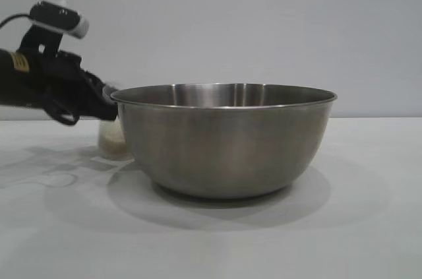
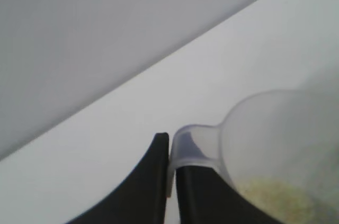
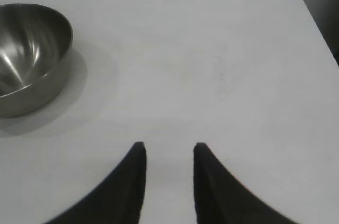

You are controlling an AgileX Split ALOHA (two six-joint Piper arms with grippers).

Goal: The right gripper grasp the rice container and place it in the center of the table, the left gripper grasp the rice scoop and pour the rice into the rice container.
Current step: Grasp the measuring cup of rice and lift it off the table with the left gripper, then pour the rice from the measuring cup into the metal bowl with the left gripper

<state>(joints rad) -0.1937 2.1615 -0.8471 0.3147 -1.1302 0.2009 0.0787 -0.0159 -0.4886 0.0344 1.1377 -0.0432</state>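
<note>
With the bowl point(image 1: 224, 140) already set mid-table, the left gripper point(image 2: 169, 152) has its jaws pinched on the scoop point(image 2: 275, 144) handle; rice point(image 2: 275, 200) sits low inside, just beyond them. Next: lift and tip over the rim. The right gripper point(image 3: 168, 152) hangs apart, jaws narrowly parted, empty

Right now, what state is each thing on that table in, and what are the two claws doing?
left end effector: shut on the rice scoop's handle.
rice scoop: held, beside the bowl, some rice inside.
rice container: upright on the table, no rice seen inside.
right end effector: fingers apart, holding nothing, away from the bowl.
</note>
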